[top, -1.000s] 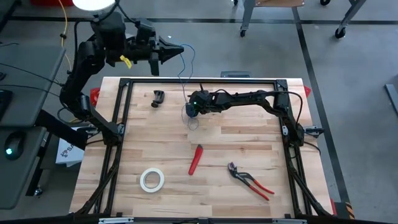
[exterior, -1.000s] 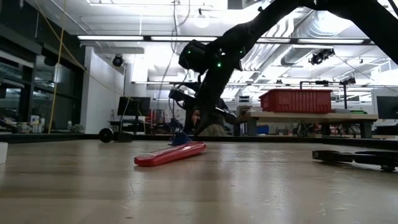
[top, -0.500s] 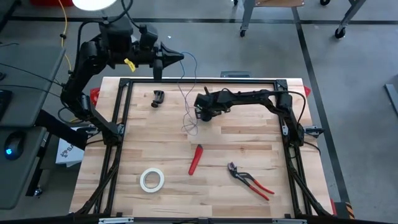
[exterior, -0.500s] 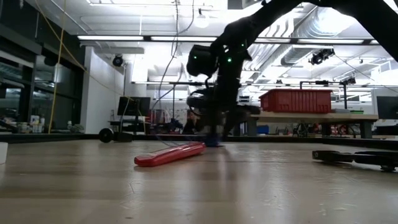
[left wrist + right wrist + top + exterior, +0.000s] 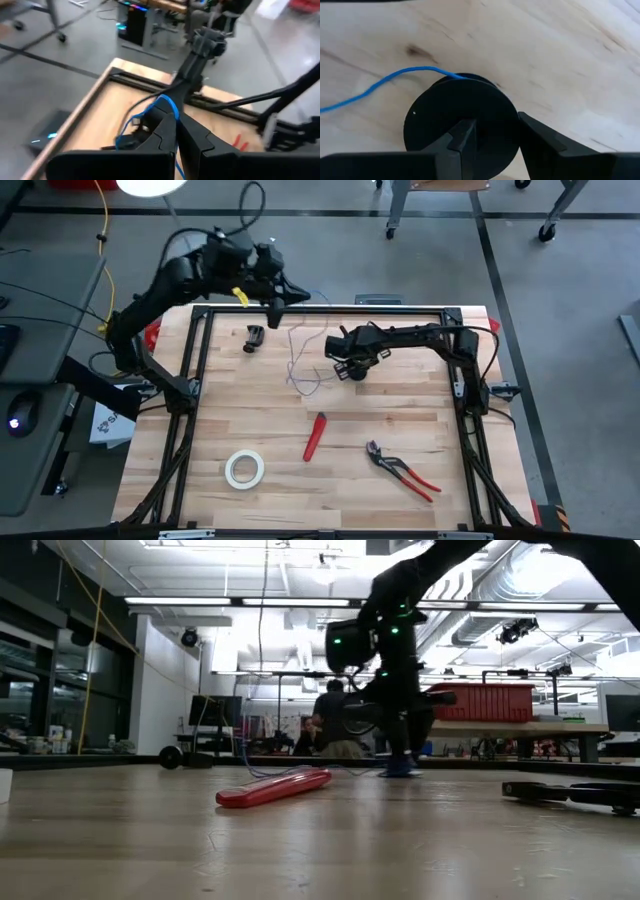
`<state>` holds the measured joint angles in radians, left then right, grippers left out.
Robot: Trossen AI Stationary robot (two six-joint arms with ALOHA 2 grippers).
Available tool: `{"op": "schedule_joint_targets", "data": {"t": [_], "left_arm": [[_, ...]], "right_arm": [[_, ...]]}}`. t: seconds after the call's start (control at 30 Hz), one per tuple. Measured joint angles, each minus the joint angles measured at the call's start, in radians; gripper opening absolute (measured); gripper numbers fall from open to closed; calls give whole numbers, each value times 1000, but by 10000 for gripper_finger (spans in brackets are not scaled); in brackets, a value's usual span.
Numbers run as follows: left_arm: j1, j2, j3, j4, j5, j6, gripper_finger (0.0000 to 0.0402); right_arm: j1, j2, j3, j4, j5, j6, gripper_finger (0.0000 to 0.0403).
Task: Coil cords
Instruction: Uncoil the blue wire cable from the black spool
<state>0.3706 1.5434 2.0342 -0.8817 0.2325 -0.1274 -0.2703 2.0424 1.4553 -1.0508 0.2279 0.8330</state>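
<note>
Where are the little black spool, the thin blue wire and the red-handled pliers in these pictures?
Black spool (image 5: 460, 117): right wrist view, on its flat round face.
Blue wire (image 5: 380, 83): right wrist view, on the strand leading off the spool.
Red-handled pliers (image 5: 403, 471): high view, on the handles near the joint.

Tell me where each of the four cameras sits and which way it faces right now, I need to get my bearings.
High view: above the table, looking straight down; both arms show, left gripper, right gripper, thin wire between them.
Low view: at table-top height, looking level into the room; one arm comes down behind the red tool.
Left wrist view: looks past shut fingers pinching the wire.
Right wrist view: looks down at the black spool held between its fingers.
Shared: high and low both show the red tool.
</note>
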Motion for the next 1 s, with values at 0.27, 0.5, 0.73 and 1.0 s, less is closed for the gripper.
{"op": "schedule_joint_targets", "data": {"t": [0.27,0.5,0.73,1.0], "left_arm": [[22,-127,-401,379,30,-146,0],[29,-180,-730,626,29,-276,0],[18,-179,-961,639,24,-286,1],[8,-179,-1074,550,20,-269,34]], "right_arm": [[-11,-214,-287,114,-84,33,124],[10,-448,-517,214,-110,72,124],[24,-662,-630,269,-116,111,124],[24,-750,-655,272,-108,108,124]]}}
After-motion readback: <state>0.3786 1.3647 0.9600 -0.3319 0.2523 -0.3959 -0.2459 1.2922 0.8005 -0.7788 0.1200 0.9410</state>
